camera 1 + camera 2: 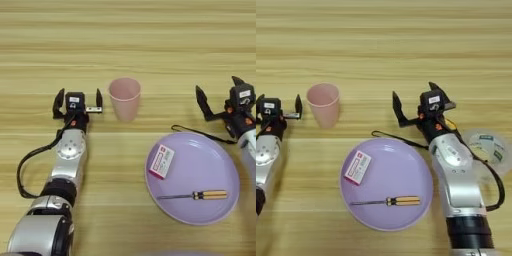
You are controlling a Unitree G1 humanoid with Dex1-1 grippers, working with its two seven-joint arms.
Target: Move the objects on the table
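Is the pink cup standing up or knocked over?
Standing up. The pink cup rests on its narrow base on the table, its round open rim facing up.

A clear, round roll of transparent tape [488,150], with a pale greenish-white inner ring, lies flat on the wooden table near its right edge. It shows only in the right eye view. Part of its left side is hidden, so its full outline cannot be made out. The wood grain shows faintly through its clear rim.
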